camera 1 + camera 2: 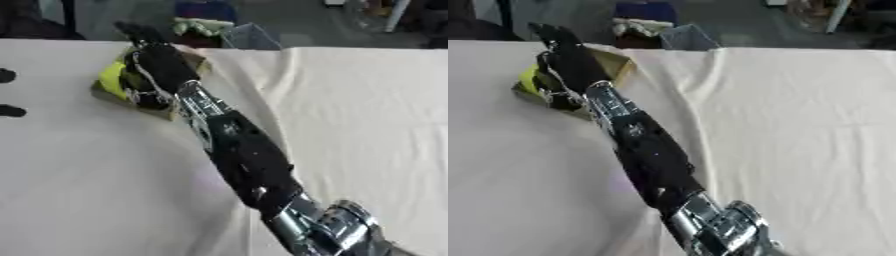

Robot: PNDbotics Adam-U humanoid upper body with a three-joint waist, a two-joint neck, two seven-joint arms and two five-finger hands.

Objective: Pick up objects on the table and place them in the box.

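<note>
A low cardboard box (191,61) lies near the table's far left edge. Inside it a yellow-green object (111,77) shows at the left side. My right arm reaches in from the lower right, and my right hand (159,62) hangs over the box, back upward. Its fingers stretch toward the far rim, and it covers most of the box's inside. The yellow-green object lies just left of the palm; I cannot see any finger curled round it. Two dark rounded tips (9,93) poke in at the left edge; I cannot tell whether they are my left hand.
A cream cloth (798,125) covers the table, with a raised fold running from the box toward the near edge. Beyond the far edge, on the floor, stand a bluish bin (254,36) and some clutter.
</note>
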